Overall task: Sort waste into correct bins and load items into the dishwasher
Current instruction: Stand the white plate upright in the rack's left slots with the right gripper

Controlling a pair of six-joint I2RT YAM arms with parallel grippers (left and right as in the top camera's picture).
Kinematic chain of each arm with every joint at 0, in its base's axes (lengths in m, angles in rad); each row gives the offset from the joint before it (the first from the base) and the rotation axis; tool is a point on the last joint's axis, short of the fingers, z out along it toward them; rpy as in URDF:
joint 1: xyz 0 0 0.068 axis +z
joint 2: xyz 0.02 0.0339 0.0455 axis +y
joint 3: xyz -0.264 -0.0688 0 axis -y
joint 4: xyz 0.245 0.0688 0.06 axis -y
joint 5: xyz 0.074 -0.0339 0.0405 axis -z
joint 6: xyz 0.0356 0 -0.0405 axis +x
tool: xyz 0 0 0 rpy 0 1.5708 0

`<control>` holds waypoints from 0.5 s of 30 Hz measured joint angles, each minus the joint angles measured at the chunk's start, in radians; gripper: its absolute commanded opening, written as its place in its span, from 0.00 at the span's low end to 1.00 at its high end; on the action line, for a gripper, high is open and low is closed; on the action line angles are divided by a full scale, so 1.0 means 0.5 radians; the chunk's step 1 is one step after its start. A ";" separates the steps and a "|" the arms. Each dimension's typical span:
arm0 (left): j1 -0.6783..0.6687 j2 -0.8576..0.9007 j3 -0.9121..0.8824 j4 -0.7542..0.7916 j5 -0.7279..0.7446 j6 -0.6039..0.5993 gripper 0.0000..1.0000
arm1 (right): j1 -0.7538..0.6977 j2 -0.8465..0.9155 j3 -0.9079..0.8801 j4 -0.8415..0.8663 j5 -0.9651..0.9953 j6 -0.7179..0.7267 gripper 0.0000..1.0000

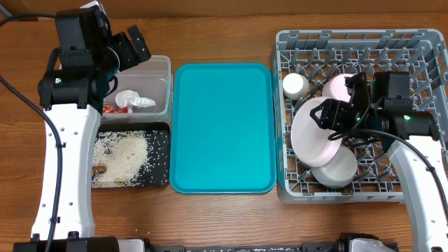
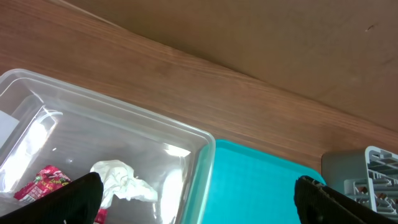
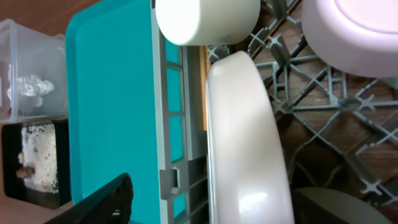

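Observation:
The pale pink-white plate stands on edge among the pegs of the grey dish rack. My right gripper straddles its rim with the jaws open; the dark left finger is well clear of it. A white cup and a white bowl sit in the rack. The left gripper hovers open over the clear tub, which holds the tissue and candy wrapper. Rice scraps lie in the black tray.
The teal tray lies between the bins and the rack. A pale pink round dish rests at the back of the rack. Bare wooden table runs along the far and near edges.

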 measured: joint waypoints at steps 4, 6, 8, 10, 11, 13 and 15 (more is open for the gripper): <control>0.000 0.000 0.000 -0.001 -0.001 0.000 1.00 | 0.000 0.000 0.000 0.009 0.007 -0.014 0.24; 0.000 0.000 0.000 0.000 0.000 0.000 1.00 | 0.000 0.000 0.000 0.003 0.008 0.004 0.23; 0.000 0.000 0.000 0.000 0.000 0.000 1.00 | 0.000 0.000 0.000 -0.005 0.001 0.002 0.23; 0.000 0.000 0.000 -0.001 0.000 0.000 1.00 | 0.000 0.000 0.000 -0.004 -0.002 0.002 0.22; 0.000 0.000 0.000 -0.001 0.000 0.000 1.00 | 0.000 0.000 0.000 -0.002 -0.005 0.000 0.22; 0.000 0.000 0.000 -0.001 -0.001 0.000 1.00 | 0.000 0.000 0.000 0.006 -0.033 -0.005 0.22; 0.000 0.000 0.000 -0.001 0.000 0.000 1.00 | 0.000 0.000 0.000 0.014 -0.095 -0.043 0.22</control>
